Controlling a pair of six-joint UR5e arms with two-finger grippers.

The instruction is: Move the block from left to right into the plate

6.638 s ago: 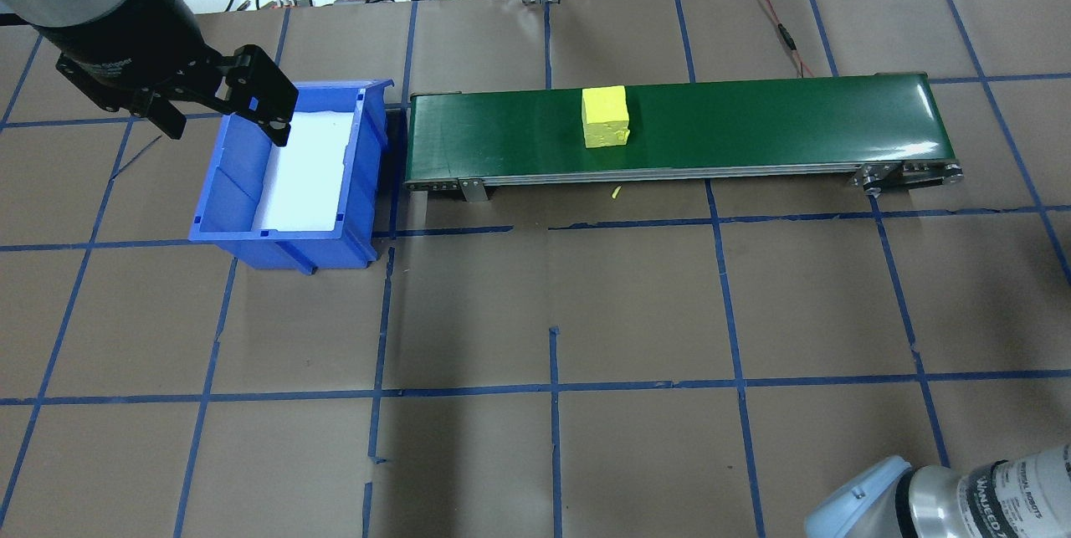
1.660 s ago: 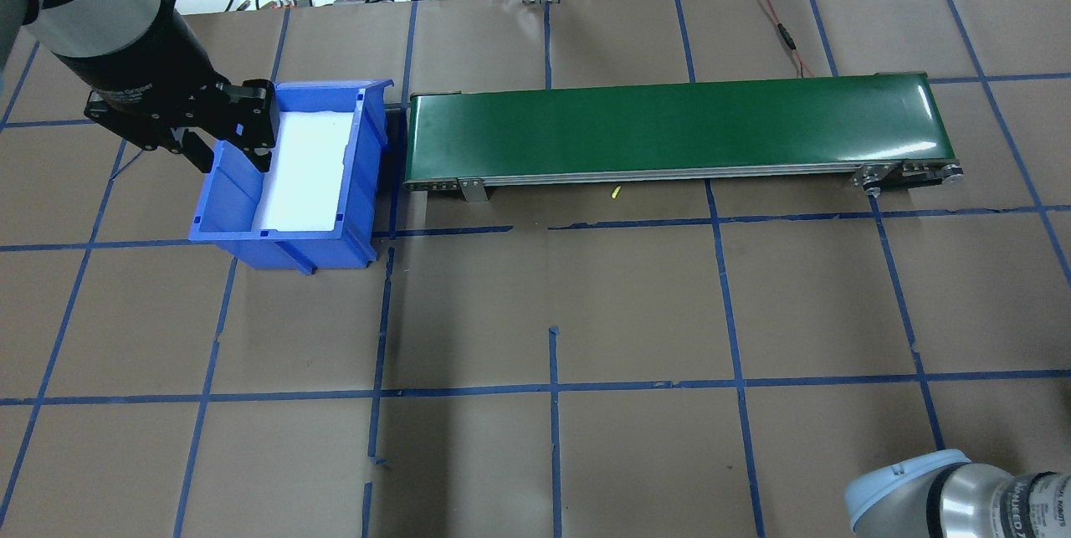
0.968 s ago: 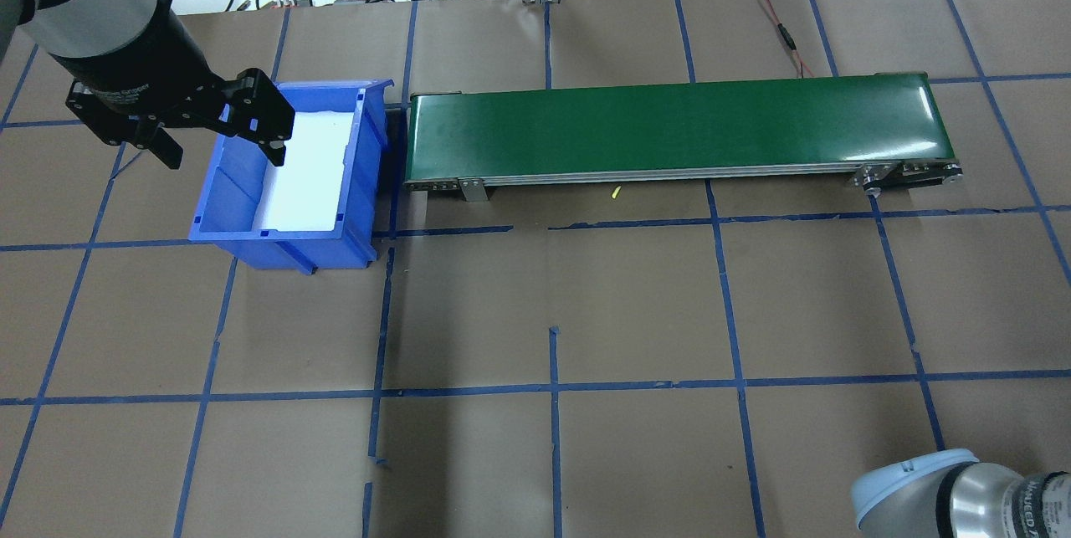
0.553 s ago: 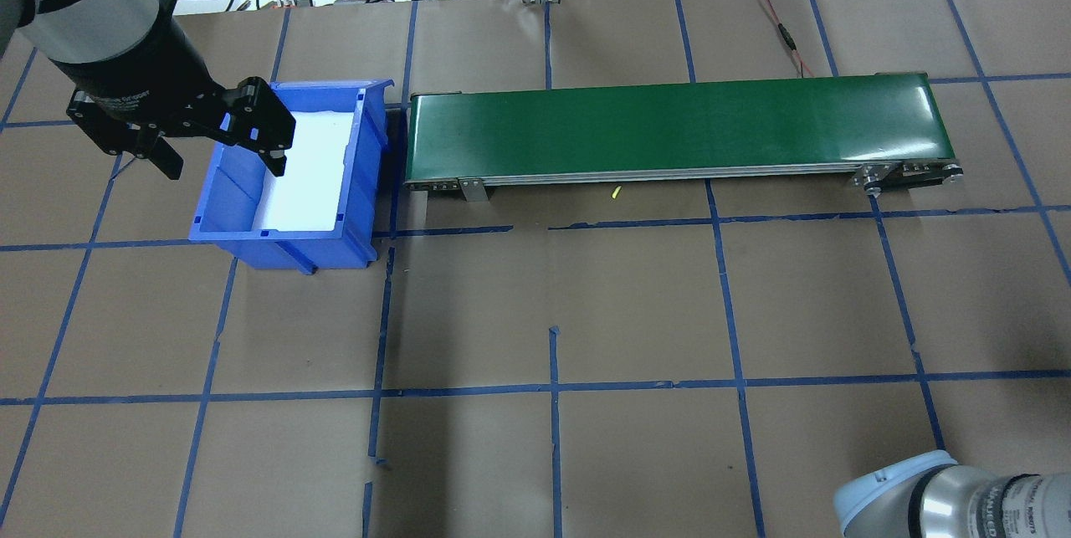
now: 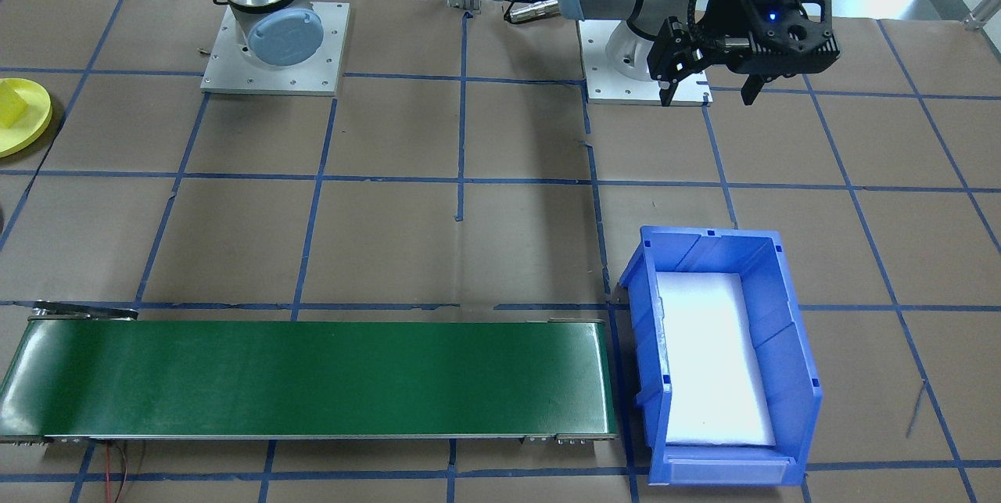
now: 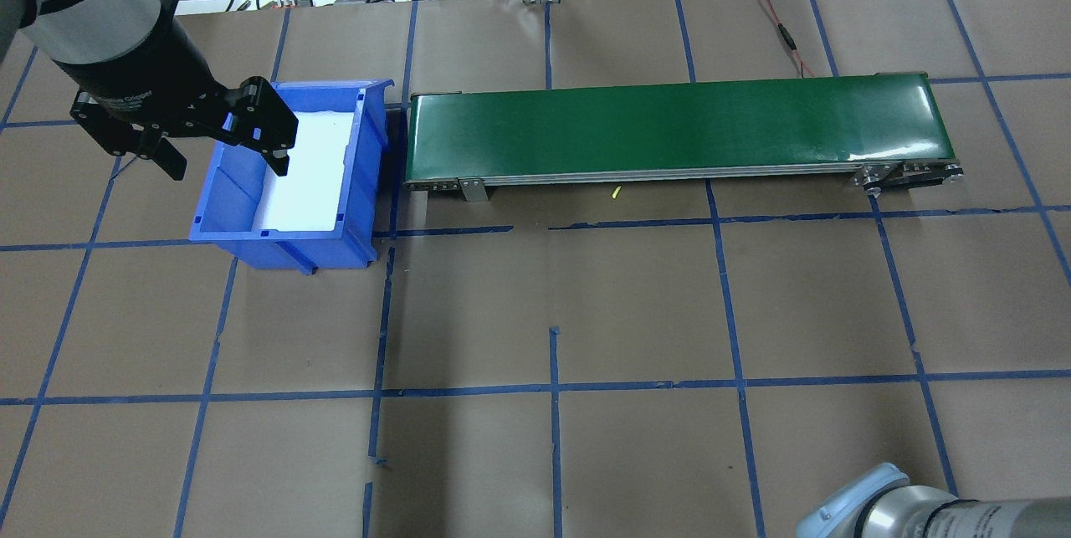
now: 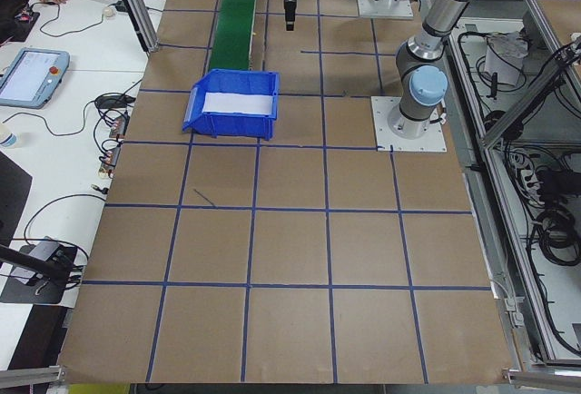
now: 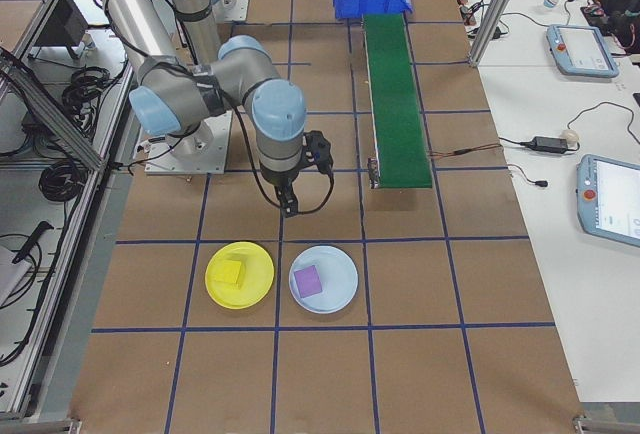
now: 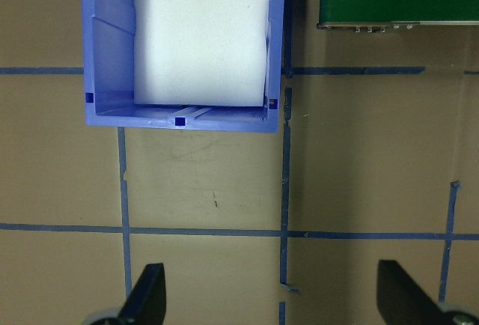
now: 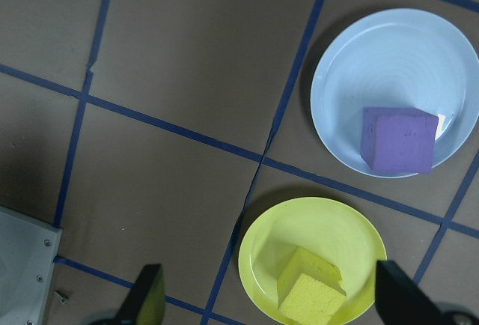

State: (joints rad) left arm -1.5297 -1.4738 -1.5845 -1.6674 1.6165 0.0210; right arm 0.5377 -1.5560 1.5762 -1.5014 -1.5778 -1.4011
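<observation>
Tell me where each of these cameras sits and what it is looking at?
Front-facing: across the table, facing both arm bases; shows the blue bin, green conveyor, left gripper.
Overhead: behind the robot, looking down; left arm over the table beside the bin.
Left side: table end, along the table; near left arm.
Right side: opposite end; near right arm, yellow plate, pale blue plate.
Left wrist: straight down, bin edge, open jaws.
Right wrist: down on both plates, right gripper open.
The right side and right wrist views share the yellow block and purple block.
</observation>
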